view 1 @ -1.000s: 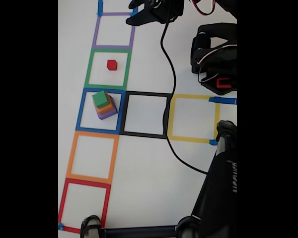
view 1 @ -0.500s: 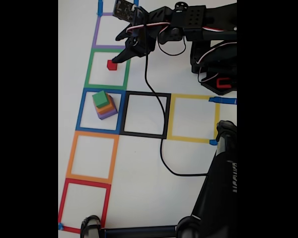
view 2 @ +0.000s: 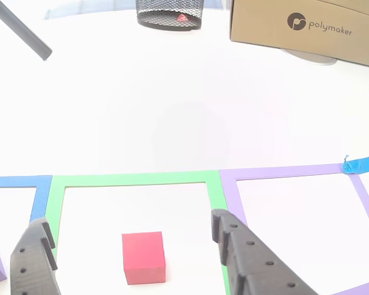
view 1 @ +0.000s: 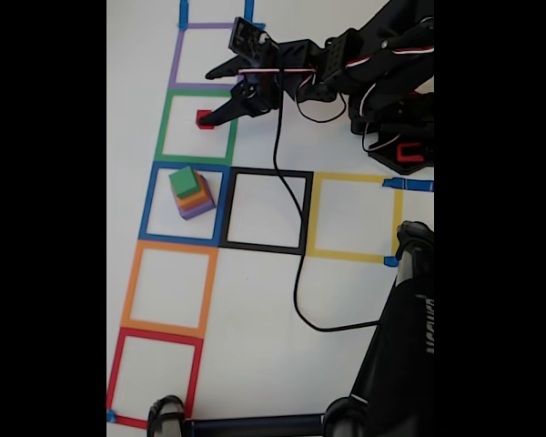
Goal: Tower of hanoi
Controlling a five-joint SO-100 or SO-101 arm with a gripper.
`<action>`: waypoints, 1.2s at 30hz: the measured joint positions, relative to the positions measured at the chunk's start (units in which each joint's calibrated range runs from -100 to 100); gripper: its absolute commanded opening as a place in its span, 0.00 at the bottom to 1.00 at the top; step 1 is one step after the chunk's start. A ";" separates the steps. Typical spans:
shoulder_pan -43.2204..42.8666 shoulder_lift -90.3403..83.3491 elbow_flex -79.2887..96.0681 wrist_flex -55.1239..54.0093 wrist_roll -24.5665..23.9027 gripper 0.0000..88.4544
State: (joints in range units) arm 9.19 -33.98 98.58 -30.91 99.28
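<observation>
gripper point(view 2: 135, 249): we've dropped it lower — jaws spread above the red cube point(view 2: 144, 257)
meaning: ready to come down and pinch

Looks like my hobby/maker desk: white table point(view 1: 255, 300) with taped colour squares point(view 1: 168, 289), Polymaker filament box point(view 2: 307, 27) at 1 o'clock, mesh bin point(view 2: 169, 13) at 12.

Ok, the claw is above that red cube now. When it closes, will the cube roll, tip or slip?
The red cube sits flat on a face inside the green tape square, so it probably won't roll or tip. It looks rigid and small, likely light. Its smooth faces might slip if the open claw, still above it now, closes off-centre.
</observation>
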 measured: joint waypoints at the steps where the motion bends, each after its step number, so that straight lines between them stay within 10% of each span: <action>1: 0.00 2.11 0.00 -2.26 0.00 0.34; 36: -1.76 54.03 -17.80 -36.36 0.00 0.26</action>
State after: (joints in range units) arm 7.43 20.05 80.79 -67.27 99.28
